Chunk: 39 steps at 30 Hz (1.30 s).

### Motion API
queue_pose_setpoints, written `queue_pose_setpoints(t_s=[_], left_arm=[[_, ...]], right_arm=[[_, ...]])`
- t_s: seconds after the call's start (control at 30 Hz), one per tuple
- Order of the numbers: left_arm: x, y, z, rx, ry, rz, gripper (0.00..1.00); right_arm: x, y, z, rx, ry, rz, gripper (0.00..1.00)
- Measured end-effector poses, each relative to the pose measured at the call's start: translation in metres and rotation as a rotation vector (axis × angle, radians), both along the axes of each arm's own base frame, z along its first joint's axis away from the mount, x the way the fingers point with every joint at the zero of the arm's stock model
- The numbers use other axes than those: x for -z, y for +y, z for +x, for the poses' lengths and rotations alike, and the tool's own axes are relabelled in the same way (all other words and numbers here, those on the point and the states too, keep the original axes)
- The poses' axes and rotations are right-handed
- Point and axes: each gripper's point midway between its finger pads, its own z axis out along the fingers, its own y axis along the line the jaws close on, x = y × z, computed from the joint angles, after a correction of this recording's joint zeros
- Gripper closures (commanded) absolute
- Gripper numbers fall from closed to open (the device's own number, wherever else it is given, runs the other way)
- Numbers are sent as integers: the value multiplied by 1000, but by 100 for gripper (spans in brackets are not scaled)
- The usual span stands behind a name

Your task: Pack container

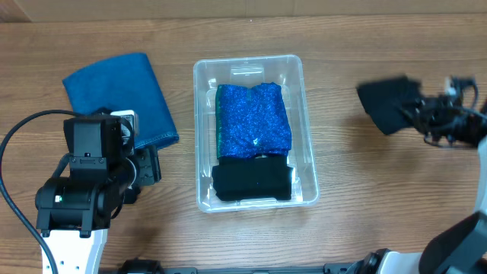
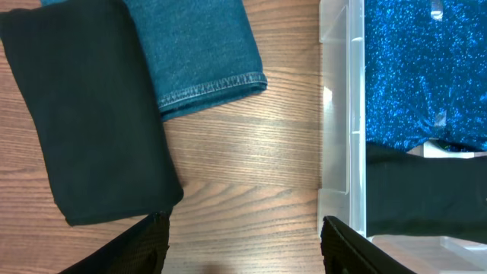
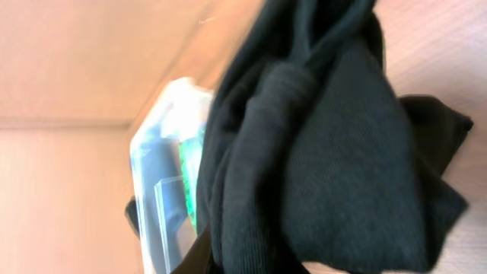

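The clear plastic container (image 1: 254, 131) stands at the table's middle. It holds a sparkly blue garment (image 1: 253, 122) and a folded black garment (image 1: 253, 183). It also shows in the left wrist view (image 2: 341, 122) and the right wrist view (image 3: 156, 175). My right gripper (image 1: 422, 114) is to the container's right, shut on a black cloth (image 1: 389, 103) that fills the right wrist view (image 3: 327, 152). My left gripper (image 2: 243, 243) is open and empty over bare table, left of the container. A folded blue denim piece (image 1: 122, 95) and a folded black cloth (image 2: 91, 114) lie beside it.
The left arm's black body (image 1: 87, 179) covers the table's front left. The denim piece (image 2: 194, 53) lies at the back left, partly under the black cloth in the left wrist view.
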Motion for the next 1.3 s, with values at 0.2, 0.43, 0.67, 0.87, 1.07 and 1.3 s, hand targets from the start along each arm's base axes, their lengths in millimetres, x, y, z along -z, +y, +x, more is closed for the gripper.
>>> queue_pose_setpoints(t_s=[0.2,0.43,0.67,0.87,1.07,1.3], left_arm=[[0,0,0,0,-1,0,34],[0,0,0,0,0,0,34],[0,0,0,0,-1,0,34],[-2,0,2,-1,-12,0,34],[-2,0,3,0,-13,0,34],[-2,0,3,0,-12,-1,34]], right_arm=[[-78,159,-11,-532,-212,-219,96],[-52,251,-57,-843,-223,-414,96],[16,232,-84,-939,84,-487,96],[62,225,-103,-1036,240,-520,96],[66,235,-112,-1100,228,-580,96],[70,234,-104,-1090,202,-646,0]])
